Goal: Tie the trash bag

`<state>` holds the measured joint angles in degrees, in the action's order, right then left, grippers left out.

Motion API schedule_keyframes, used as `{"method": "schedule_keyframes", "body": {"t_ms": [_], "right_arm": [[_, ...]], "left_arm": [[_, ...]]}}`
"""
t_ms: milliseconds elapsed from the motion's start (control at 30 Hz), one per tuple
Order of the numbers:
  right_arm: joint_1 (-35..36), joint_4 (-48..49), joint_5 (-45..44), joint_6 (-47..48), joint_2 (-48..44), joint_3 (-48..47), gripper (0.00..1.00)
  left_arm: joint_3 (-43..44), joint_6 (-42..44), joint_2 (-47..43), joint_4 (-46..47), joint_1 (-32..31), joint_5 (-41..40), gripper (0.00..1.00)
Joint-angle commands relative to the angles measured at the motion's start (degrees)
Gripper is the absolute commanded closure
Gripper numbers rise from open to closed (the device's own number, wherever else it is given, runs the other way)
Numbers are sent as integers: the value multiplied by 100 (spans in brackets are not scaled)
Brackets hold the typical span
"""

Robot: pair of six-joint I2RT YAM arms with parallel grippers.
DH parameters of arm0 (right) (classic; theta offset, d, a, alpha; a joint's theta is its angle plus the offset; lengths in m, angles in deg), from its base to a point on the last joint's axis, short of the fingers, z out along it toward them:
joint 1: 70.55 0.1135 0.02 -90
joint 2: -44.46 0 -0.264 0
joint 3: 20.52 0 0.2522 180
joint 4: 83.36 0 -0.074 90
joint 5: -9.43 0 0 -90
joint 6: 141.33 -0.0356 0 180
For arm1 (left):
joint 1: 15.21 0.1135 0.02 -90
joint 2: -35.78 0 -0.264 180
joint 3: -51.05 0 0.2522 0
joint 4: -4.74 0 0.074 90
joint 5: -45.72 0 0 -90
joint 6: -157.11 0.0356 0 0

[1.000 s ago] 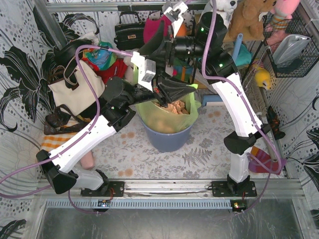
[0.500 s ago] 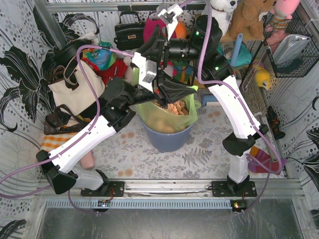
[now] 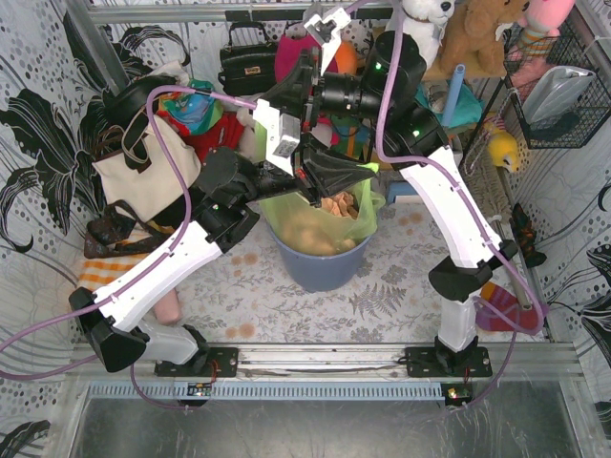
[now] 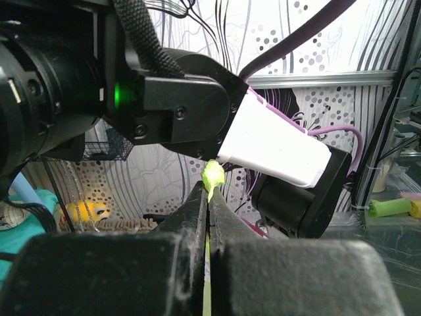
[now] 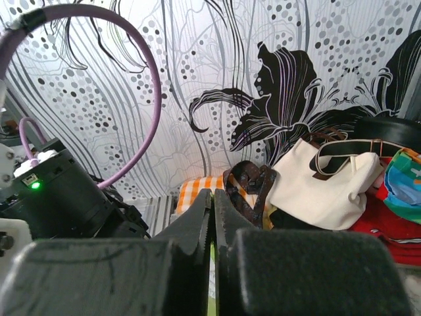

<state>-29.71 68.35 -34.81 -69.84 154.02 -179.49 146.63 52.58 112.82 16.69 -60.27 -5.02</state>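
Observation:
The trash bag (image 3: 329, 218), thin light-green plastic with crumpled brown paper inside, sits in the round blue-grey bin (image 3: 320, 267) at mid-table. My left gripper (image 3: 368, 168) reaches right over the bag's mouth and is shut on a strip of its rim. In the left wrist view that gripper (image 4: 209, 187) has a green nub of the bag (image 4: 213, 175) poking out at the tips. My right gripper (image 3: 275, 99) points left above the bag. In the right wrist view this gripper (image 5: 212, 194) is shut, with a green sliver of the bag (image 5: 211, 299) between its jaws.
A cream tote bag (image 3: 143, 167) with black straps and an orange checked cloth (image 3: 105, 272) lie at the left. A black handbag (image 3: 246, 62) and plush toys (image 3: 477, 33) line the back. A wire basket (image 3: 563, 95) hangs at the right wall.
My right gripper's jaws have closed from wide open to shut, and the wrist has shifted slightly. The left gripper has kept its hold and place.

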Motion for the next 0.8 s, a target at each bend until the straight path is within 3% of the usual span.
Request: {"method": "schedule_keyframes", "body": {"t_ms": [0,133,267,400,667,767], "right_arm": [[56,235,-207,64,-379,10,98],[56,42,-257,104,-430,-47,68],[61,-258,-309,300,-484,-70,52],[64,-558,-287,466,-510,-54,46],[194,-750,-65,648,-474,-13,49],[205,-709,-73,648,-532,52,44]], "left_arm": [[-43,29,-71,119,-3,-105,97],[-35,20,-66,137,-3,-100,97],[-20,7,-25,165,-3,-94,97],[24,-15,20,170,-3,-65,96],[62,-45,58,188,-3,-36,97],[69,-51,47,184,-3,-40,97]]}}
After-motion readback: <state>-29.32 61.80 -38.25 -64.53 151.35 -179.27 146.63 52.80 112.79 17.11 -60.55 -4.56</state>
